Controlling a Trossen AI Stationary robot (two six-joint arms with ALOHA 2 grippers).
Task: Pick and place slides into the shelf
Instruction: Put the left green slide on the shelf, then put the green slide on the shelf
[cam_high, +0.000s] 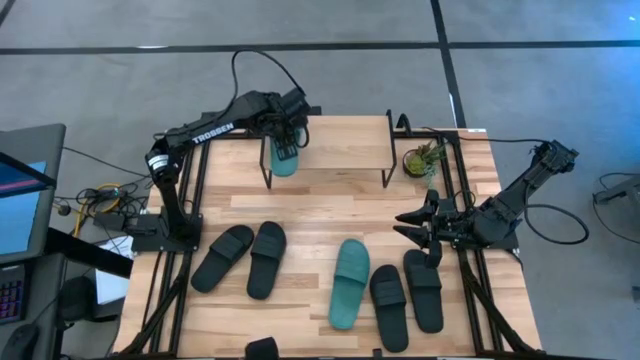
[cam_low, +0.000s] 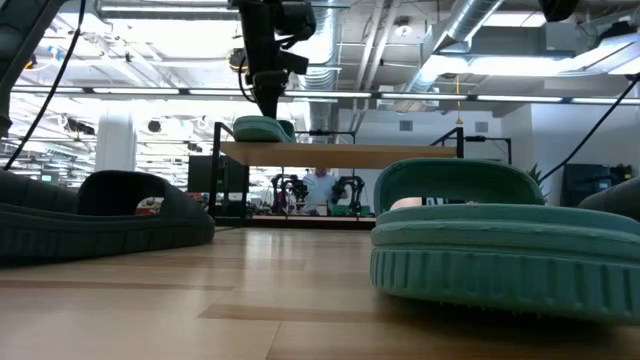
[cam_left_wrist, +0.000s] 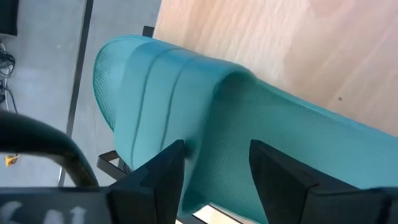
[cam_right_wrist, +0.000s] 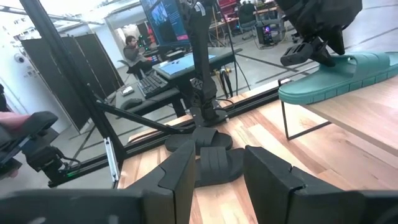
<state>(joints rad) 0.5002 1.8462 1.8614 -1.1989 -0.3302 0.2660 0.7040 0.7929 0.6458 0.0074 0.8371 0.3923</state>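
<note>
Hovering left gripper (cam_high: 288, 150), fingers spread, over teal slide (cam_high: 284, 160) on shelf (cam_high: 340, 150); right gripper (cam_high: 412, 225) part-open, empty, above tabletop (cam_high: 310, 215)

Small potted plant (cam_high: 424, 159) on table's far right corner, computer monitor (cam_high: 20, 200) beside table (cam_high: 330, 205), person seated (cam_right_wrist: 132, 50) behind
</note>
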